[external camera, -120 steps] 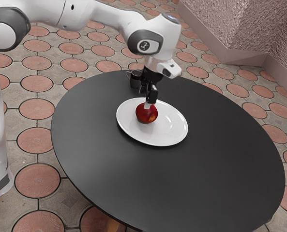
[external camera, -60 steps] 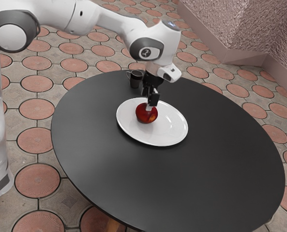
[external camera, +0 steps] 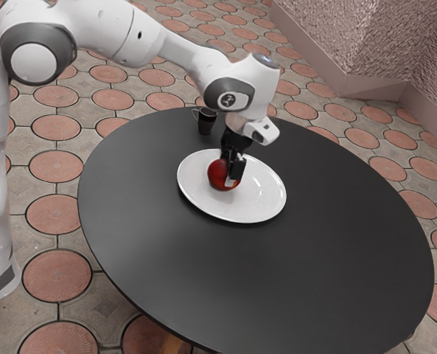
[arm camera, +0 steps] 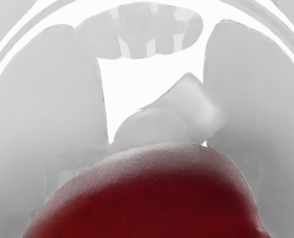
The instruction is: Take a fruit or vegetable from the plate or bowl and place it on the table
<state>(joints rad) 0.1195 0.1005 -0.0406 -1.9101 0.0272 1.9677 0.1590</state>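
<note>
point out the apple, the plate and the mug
apple (arm camera: 151, 203): wrist view, its red upper side
plate (external camera: 256, 206): exterior view, bare surface toward the exterior view's right
mug (external camera: 205, 127): exterior view, its dark outer wall

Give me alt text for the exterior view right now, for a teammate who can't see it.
Black gripper of a white robot arm down at a red, apple-like fruit on a white plate. The plate lies on a round dark table; a dark mug stands near the table's far edge.

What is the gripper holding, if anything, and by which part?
Cannot be told: the gripper is down at the red fruit, but whether it grips it is unclear.
</note>
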